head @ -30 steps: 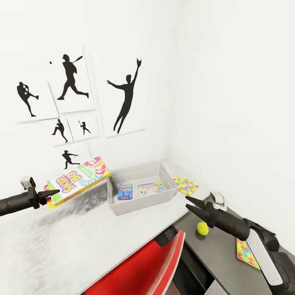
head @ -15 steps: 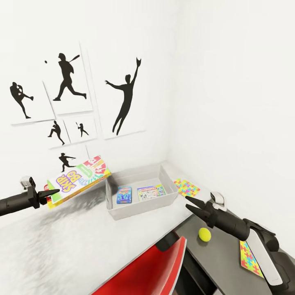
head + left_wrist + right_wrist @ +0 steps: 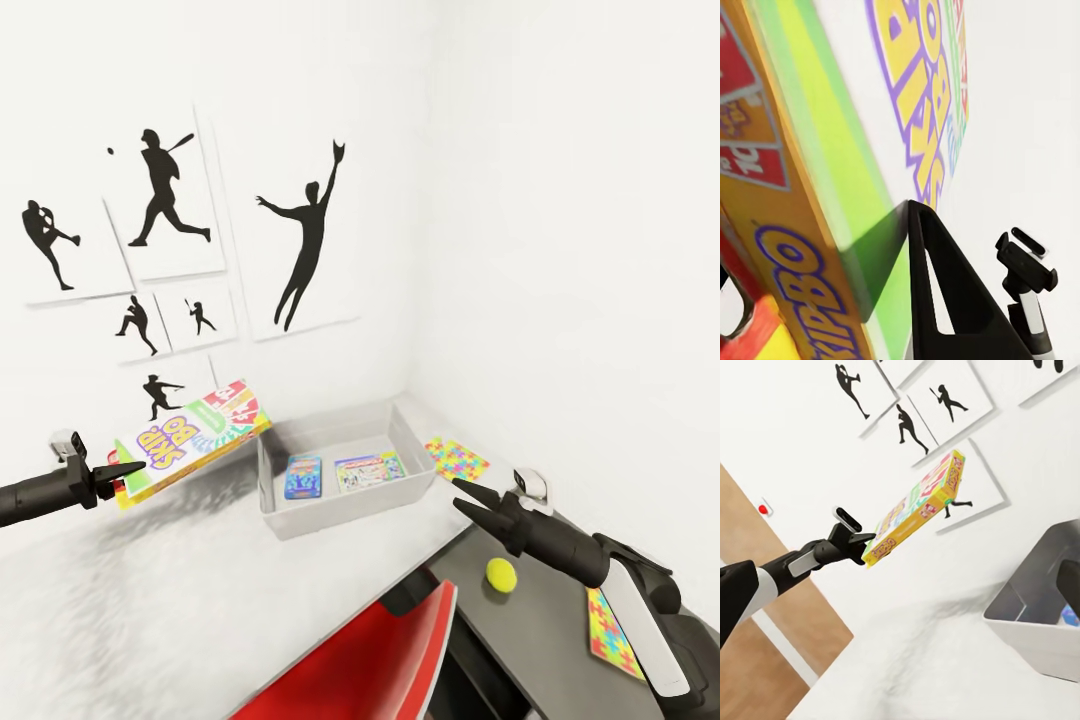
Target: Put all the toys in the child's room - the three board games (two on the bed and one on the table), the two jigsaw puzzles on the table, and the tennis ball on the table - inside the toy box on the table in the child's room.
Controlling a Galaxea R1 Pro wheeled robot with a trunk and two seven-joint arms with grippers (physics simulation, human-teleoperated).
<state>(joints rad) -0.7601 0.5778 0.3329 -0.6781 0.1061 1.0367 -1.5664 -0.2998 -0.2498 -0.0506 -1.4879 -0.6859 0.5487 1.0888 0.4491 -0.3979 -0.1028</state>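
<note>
My left gripper (image 3: 128,470) pinches corner of colourful Skip-Bo board game box (image 3: 190,438), held tilted in air beside grey plastic toy box (image 3: 345,505). Right gripper (image 3: 462,497) empty, jaws parted. Risk I judge: corner grip slips, box drops short of bin or catches rim.

**White table, dark desk beside it**

The white table (image 3: 150,610) carries the grey toy box (image 3: 345,505) (two boxed games lie inside). One jigsaw puzzle (image 3: 457,458) lies beside the box. On the lower dark desk (image 3: 540,625) rest the tennis ball (image 3: 500,574) and another puzzle (image 3: 614,633).
</note>
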